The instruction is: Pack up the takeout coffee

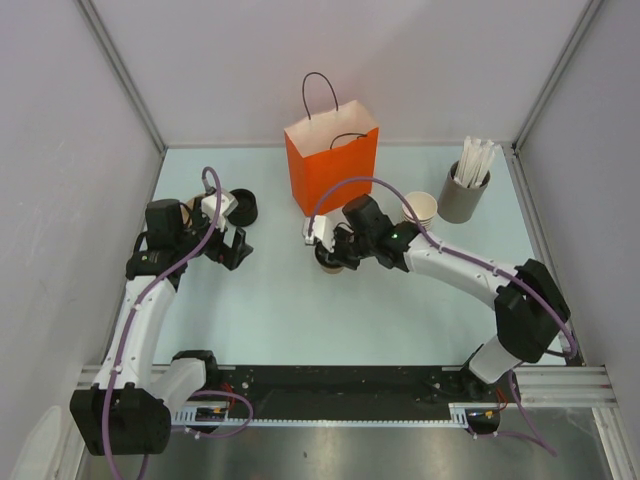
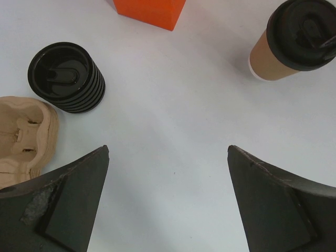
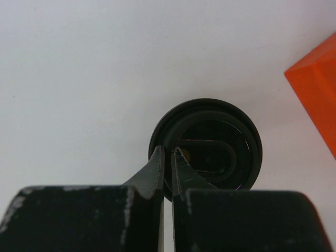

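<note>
At the far left lay the pulp cup carriers, with the stack of black lids just beside them; the left gripper hung over bare table near these, jaws spread wide and holding nothing.

Toward the middle stood the paper cup, upright on the table, in front of the orange bag and apart from it, with the black lid on top. The right gripper was over it, its fingers drawn together, their tips at the near rim of the lid; whether they nipped that rim or only bore on it could not be told.

The step in hand looked to be seating the lid. Done well, it would want a push straight down on the rim rather than the dome, so the tapered cup did not tip; then the same push round the edge, since one side could click home while the other rode proud. The idle left gripper might brace the cup wall low down; a skewed lid could pop off once the cup went into the bag.
</note>
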Controlling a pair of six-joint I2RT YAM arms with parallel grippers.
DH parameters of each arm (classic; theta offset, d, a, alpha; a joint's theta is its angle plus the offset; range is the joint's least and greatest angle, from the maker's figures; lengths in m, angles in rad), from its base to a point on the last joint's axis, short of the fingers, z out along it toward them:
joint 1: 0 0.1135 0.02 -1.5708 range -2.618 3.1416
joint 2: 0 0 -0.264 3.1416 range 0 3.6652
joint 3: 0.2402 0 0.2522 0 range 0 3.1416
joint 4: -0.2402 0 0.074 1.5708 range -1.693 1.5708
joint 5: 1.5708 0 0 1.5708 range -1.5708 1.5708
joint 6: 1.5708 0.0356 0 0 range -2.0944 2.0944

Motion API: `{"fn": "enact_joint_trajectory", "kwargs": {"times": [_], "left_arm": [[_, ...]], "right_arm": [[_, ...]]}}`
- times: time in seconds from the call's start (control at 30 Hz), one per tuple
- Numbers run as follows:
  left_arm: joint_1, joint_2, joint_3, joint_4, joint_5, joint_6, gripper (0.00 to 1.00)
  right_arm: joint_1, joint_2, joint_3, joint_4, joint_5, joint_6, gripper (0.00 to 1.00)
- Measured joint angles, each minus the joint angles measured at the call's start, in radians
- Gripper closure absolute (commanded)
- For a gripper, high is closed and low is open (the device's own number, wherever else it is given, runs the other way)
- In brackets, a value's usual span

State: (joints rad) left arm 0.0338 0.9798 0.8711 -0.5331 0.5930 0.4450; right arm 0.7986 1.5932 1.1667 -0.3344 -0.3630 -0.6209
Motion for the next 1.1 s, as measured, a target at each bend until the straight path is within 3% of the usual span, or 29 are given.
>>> {"fn": "enact_joint_trajectory", "kwargs": {"times": [0.27, 0.57, 0.77, 1.1], "left_arm": [[0.0, 0.0, 0.0, 0.0, 0.021, 0.0, 0.01], [-0.038, 0.038, 0.03, -0.017, -0.007, 0.002, 0.01], [-0.223, 0.11, 0.178, -0.045, -0.13, 0.062, 0.01], [-0.311, 0.352, 0.537, -0.001, -0.186, 0.142, 0.01]], "right_arm": [[-0.061, -0.068, 0.013, -0.026, 0.011, 0.027, 1.0], [-0.204, -0.184, 0.144, -0.14, -0.019, 0.05, 1.0], [-0.316, -0.32, 0.195, -0.208, -0.027, 0.045, 1.0], [-0.466, -0.473, 0.199, -0.301, -0.076, 0.043, 1.0]]}}
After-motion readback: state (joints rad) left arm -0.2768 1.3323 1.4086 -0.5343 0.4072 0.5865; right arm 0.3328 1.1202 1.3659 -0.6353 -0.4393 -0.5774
